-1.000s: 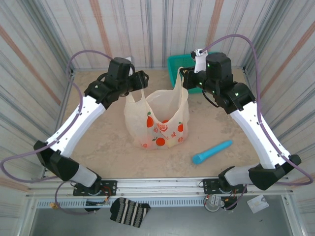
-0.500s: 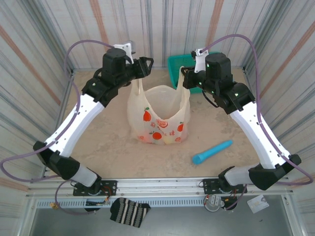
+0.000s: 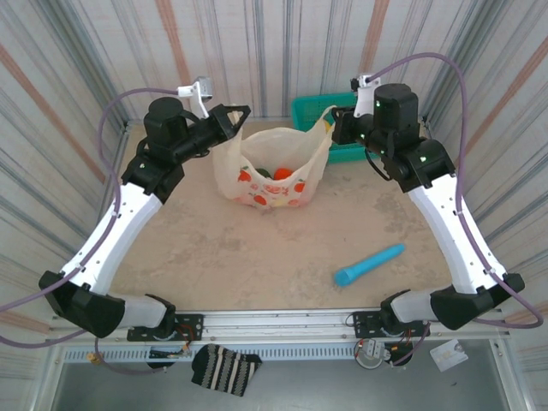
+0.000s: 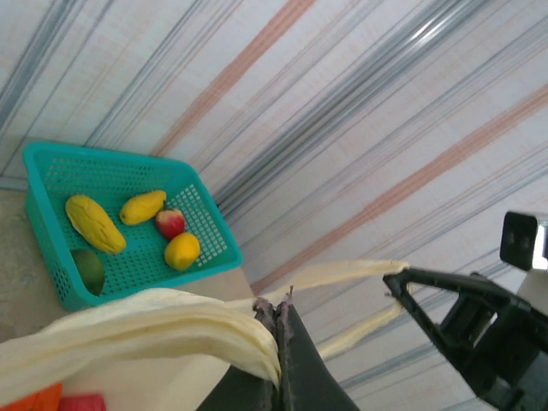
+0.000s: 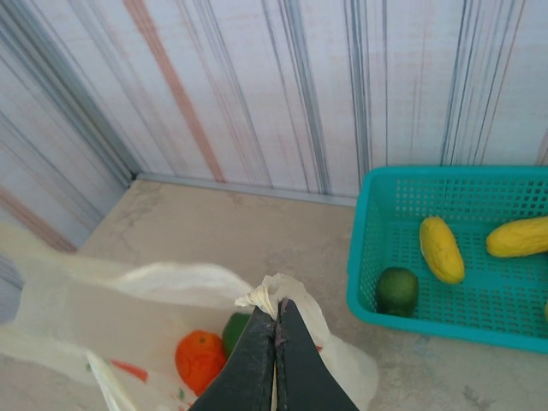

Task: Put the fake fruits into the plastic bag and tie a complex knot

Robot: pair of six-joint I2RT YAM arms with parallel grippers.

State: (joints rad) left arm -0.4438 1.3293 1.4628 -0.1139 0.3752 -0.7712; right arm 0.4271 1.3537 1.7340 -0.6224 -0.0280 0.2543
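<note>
We see the cream plastic bag (image 3: 272,175), printed with red-orange fruit slices, stretched open at the far side of the desk (image 3: 257,248), just beside the teal basket (image 3: 310,110). Fake fruits (image 5: 199,360), one orange and one green, lie inside. Both arms reach in from either side. The left gripper (image 4: 278,318) is clamped on one handle, and the right gripper (image 5: 276,315) pinches the other. Lettering on the print is too small to read.

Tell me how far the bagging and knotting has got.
Done: an orange and a green fruit lie in the bag. In hand: the left gripper and right gripper each pinch a handle, stretched apart. Left: an apple and other fruits sit in the basket; no knot is tied.
</note>
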